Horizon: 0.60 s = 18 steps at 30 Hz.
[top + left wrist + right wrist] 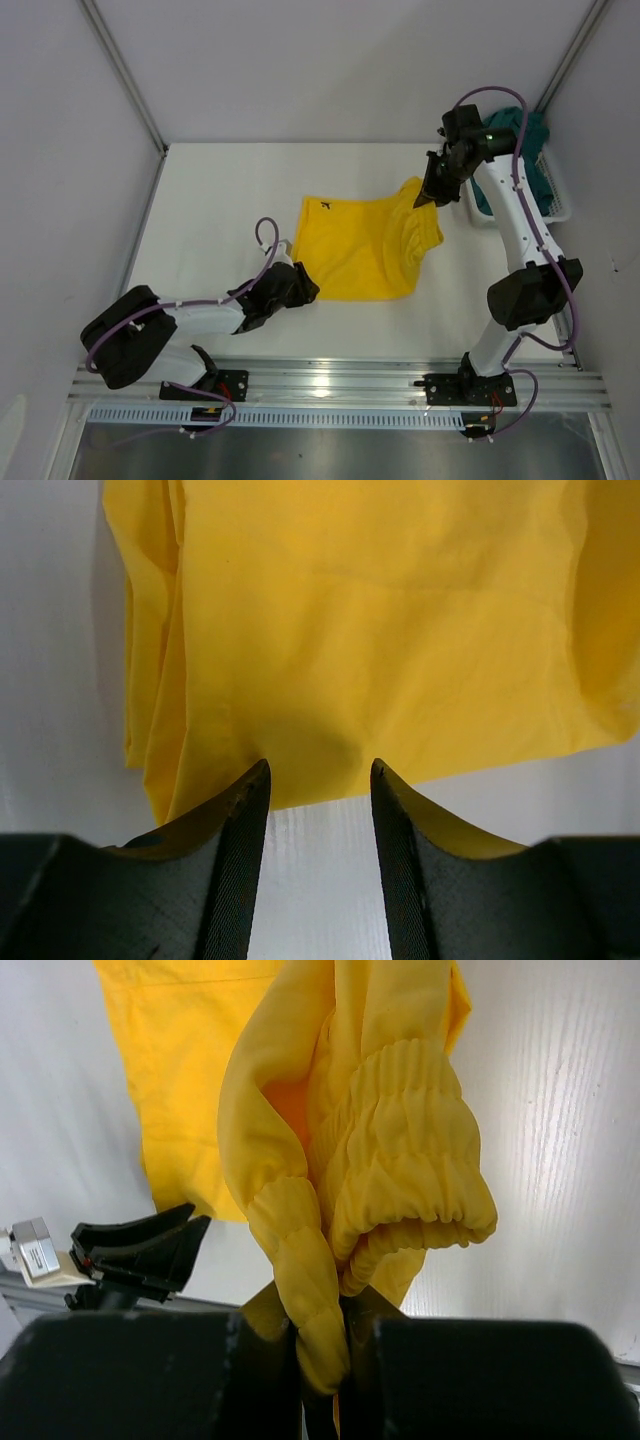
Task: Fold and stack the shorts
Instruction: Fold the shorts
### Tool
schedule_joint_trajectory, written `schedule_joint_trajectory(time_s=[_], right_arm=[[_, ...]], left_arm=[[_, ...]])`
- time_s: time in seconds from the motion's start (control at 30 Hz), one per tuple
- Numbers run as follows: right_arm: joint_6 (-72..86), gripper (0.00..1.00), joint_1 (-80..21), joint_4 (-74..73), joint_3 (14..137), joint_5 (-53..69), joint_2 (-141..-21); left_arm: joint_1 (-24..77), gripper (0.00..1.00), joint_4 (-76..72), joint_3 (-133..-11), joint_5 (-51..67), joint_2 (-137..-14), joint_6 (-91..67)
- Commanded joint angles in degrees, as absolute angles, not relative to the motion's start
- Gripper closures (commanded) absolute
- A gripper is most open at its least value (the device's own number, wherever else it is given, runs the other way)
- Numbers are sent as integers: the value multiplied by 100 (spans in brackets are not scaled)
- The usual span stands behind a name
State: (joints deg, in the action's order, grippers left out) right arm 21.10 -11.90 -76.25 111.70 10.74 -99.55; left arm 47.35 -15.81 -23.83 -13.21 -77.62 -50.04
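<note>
Over the table (210, 210), right gripper (320, 1332) pinches yellow shorts (355, 255); left gripper (320, 772) half-open.

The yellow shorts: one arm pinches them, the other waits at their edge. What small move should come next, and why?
Probably the left fingers should nudge forward and close on the near hem of the yellow shorts. They stand open with that hem at their tips, while the right fingers pinch the elastic waistband and hold it up. Then folding could begin.

Top external: high and behind, looking down on the whole desk (220, 200). Wrist views: close up, facing out past left hand (318, 775) and right hand (320, 1308). Shared by all 3: yellow shorts (355, 250).
</note>
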Motion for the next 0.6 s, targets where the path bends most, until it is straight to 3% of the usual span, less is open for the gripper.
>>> schedule_joint_trajectory(time_s=[0.0, 0.3, 0.57], right_arm=[[2653, 100, -1607, -8279, 11671, 300, -10195], [3418, 100, -2425, -7998, 12128, 0, -10529], [3638, 100, -3058, -7322, 12129, 492, -10889]], left_arm=[[4781, 52, -1819, -2540, -1415, -7822, -5063], [4808, 51, -1811, -2663, -1380, -7989, -4948], [4816, 51, -1837, -2654, -1371, -8130, -4913]])
